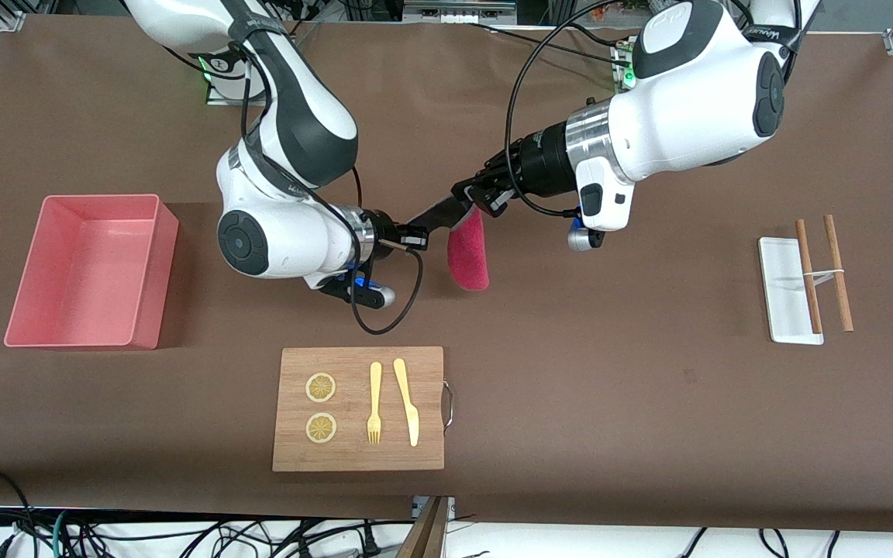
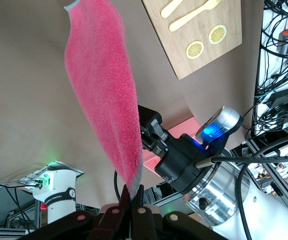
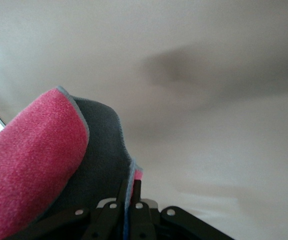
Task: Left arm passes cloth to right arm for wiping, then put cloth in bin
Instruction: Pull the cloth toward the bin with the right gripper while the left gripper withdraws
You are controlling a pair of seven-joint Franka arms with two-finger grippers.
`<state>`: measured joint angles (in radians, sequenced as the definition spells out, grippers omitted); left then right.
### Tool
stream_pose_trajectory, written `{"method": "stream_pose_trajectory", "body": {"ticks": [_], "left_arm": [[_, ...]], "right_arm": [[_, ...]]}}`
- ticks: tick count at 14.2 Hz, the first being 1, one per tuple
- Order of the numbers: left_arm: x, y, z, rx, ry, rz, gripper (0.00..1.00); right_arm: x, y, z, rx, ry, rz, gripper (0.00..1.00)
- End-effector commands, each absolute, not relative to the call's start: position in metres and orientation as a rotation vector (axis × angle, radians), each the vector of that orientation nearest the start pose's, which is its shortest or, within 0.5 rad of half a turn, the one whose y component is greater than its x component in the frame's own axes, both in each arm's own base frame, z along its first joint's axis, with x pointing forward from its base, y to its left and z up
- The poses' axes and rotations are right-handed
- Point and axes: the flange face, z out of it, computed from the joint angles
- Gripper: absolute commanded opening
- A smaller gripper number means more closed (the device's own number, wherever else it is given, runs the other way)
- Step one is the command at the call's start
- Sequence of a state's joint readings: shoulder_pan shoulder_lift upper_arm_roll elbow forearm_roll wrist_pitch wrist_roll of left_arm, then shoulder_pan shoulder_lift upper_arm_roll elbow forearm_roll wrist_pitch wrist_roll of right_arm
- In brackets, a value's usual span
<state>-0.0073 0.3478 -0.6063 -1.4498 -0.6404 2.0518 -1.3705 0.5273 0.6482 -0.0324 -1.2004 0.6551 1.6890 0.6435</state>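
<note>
The crimson-pink cloth [image 1: 468,256] hangs in the air over the middle of the table, above the brown mat. My left gripper [image 1: 476,198] is shut on its upper edge. In the left wrist view the cloth [image 2: 103,100] runs out from between the closed fingers [image 2: 132,195]. My right gripper [image 1: 451,211] meets a separate, lower part of the cloth and is shut on it too. In the right wrist view the cloth's dark grey reverse [image 3: 101,150] and its blue-trimmed edge sit pinched between the fingers [image 3: 130,192]. The salmon-pink bin [image 1: 148,310] stands toward the right arm's end of the table.
A wooden cutting board [image 1: 353,364] with two lemon slices, a fork and a knife lies nearer the front camera than the cloth. A small white tray [image 1: 781,310] with two brown sticks [image 1: 838,271] sits toward the left arm's end.
</note>
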Motion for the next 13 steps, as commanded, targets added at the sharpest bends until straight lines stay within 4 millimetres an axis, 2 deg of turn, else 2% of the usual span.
{"method": "stream_pose_trajectory", "body": {"ticks": [1, 5, 8, 10, 13], "left_arm": [[0.570, -0.366, 0.575, 2.062, 1.170, -0.633, 1.00], [0.570, -0.366, 0.575, 2.066, 1.171, -0.639, 1.00], [0.563, -0.363, 0.573, 2.118, 1.155, -0.679, 1.00], [0.554, -0.359, 0.566, 2.278, 1.027, -0.648, 1.00], [0.538, -0.340, 0.563, 2.466, 0.805, -0.558, 1.00]], "right_arm": [[0.613, 0.391, 0.412, -2.569, 0.400, 0.658, 0.00], [0.626, 0.360, 0.419, -2.593, 0.427, 0.659, 0.00], [0.639, 0.311, 0.409, -2.654, 0.329, 0.681, 0.00], [0.641, 0.277, 0.392, -2.712, 0.280, 0.738, 0.00], [0.638, 0.224, 0.339, -2.783, 0.206, 0.840, 0.00]]}}
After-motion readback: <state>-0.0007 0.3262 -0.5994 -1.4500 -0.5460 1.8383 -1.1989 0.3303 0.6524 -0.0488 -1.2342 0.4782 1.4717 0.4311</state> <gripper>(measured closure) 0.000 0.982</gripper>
